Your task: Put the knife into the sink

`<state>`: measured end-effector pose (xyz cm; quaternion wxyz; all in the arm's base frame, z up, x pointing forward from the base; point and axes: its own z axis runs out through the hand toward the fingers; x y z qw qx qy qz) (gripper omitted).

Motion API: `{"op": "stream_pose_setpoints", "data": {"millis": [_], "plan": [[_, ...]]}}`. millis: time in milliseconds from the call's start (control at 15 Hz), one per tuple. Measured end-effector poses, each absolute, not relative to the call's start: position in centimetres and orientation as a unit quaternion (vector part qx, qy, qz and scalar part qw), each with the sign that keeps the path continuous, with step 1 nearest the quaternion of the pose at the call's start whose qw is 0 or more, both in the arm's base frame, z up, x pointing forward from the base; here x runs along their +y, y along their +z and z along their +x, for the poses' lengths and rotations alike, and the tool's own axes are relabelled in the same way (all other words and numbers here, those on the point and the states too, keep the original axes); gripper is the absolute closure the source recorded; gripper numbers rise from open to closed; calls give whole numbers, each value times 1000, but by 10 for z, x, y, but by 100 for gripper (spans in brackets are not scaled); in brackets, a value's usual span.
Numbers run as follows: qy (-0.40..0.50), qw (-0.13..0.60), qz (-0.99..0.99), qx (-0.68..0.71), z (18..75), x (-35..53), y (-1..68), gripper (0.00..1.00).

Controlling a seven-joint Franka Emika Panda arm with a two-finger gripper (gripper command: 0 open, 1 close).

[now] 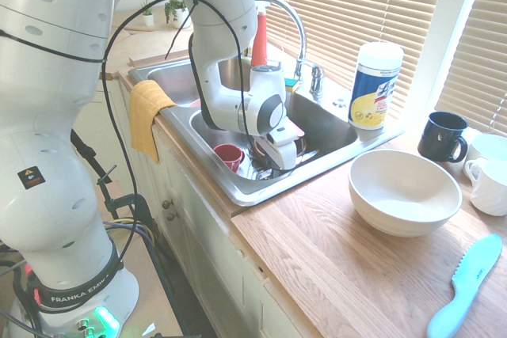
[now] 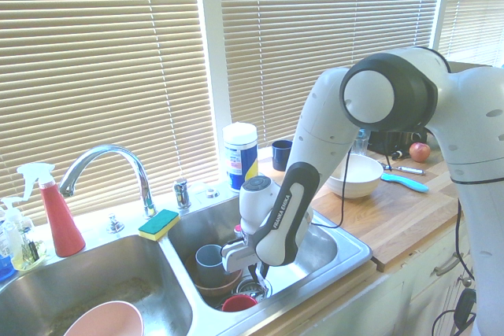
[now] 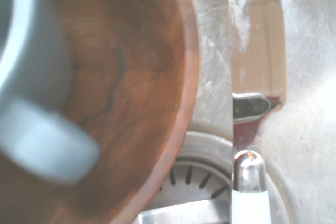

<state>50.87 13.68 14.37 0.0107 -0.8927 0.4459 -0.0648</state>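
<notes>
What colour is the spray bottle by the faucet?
Red with a white trigger head, clearest in the second exterior view: spray bottle, left of the faucet.

The rectangular double-basin stainless steel sink is holding a brown wooden bowl with a grey-blue mug standing in it, a small red cup just beside; the white two-finger gripper is hanging inside that basin.
</notes>
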Motion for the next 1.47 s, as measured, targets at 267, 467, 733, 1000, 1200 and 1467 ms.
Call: {"op": "stream_pose_setpoints", "data": {"millis": [267,467,733,1000,1200,1467], "plan": [[-53,17,-892,449,509,138,137,0],[-53,20,-892,448,512,133,137,0],[-58,16,-894,445,512,133,138,0],[-64,20,-896,439,512,136,148,0],[-72,20,-901,428,512,143,204,0],[-46,3,-911,410,500,142,304,0]]}}
